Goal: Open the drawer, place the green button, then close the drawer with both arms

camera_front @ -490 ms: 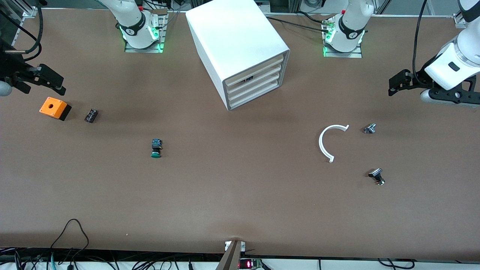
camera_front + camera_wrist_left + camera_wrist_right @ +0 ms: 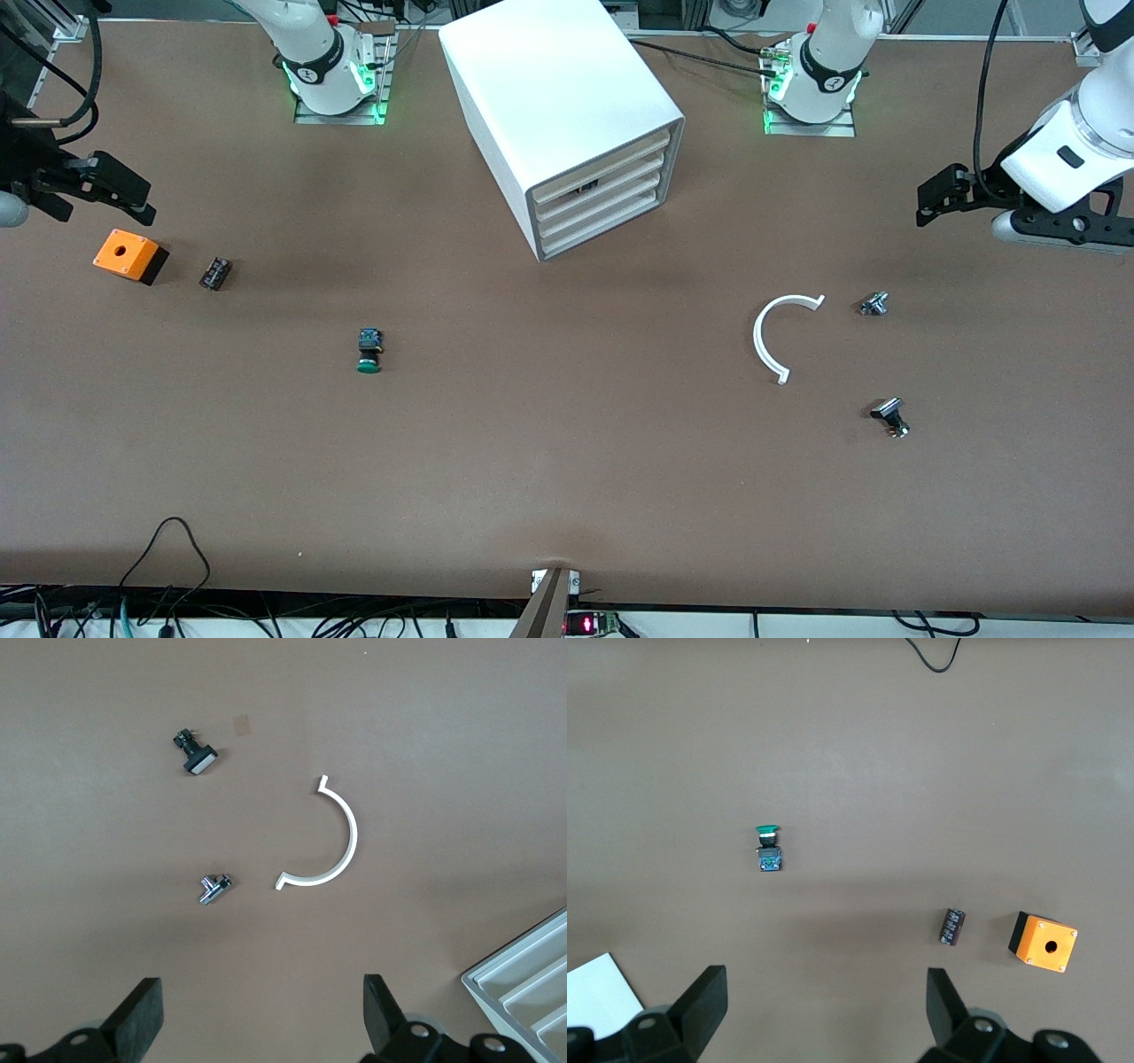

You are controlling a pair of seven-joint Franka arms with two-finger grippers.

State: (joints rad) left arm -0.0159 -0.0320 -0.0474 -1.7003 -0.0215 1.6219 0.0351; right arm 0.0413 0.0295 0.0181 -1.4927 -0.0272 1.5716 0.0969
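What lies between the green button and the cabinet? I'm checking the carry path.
Only bare table: in the front view nothing lies between the green button and the cabinet.

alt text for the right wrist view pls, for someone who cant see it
Looking down on a brown table: the green-capped button lies on its side, apart from a small dark part and an orange box with a round hole. The right gripper hangs open above the table, holding nothing, with a white cabinet corner at the edge.
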